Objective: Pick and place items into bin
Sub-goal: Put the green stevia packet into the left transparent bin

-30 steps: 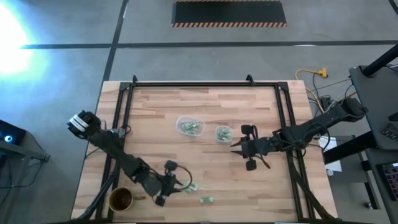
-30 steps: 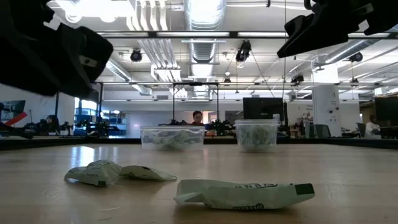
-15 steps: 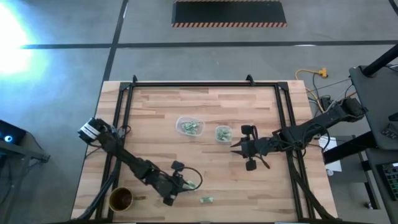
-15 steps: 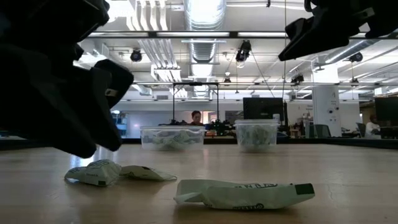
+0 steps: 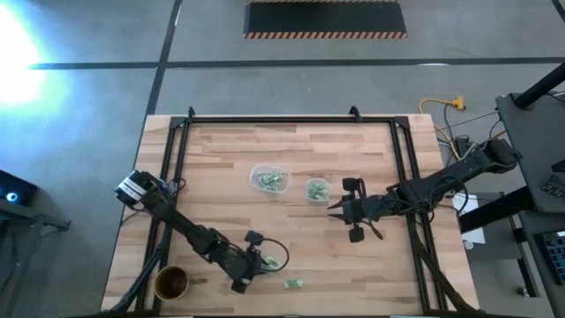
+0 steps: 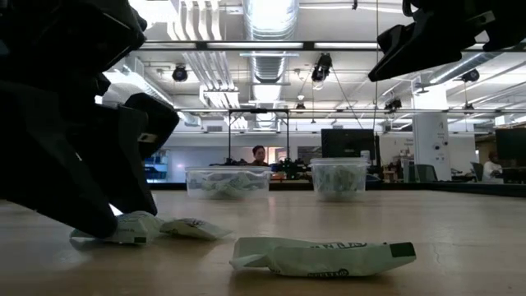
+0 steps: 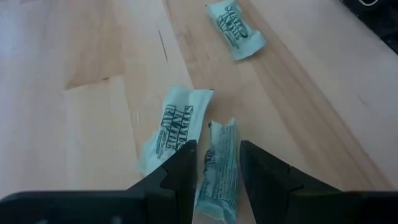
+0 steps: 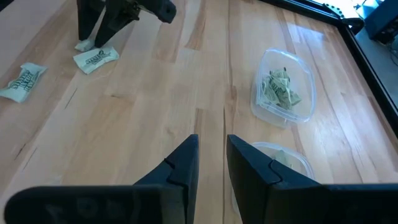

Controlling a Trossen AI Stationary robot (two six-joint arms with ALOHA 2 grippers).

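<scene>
Low view first: over the last second my left gripper (image 6: 90, 222) has dropped from above the table down onto the near packets, so the pick is about to close. Left wrist view shows what the low one hides: one green packet (image 7: 219, 171) stands between my narrowly parted fingers (image 7: 180, 171), a second packet (image 7: 174, 124) just beside them, a third packet (image 7: 235, 28) farther ahead. Both bins (image 5: 269, 180) sit well beyond, already holding packets. My right gripper (image 5: 346, 210) hangs beside the smaller bin (image 5: 317, 190), fingers nearly together and empty, unmoved
</scene>
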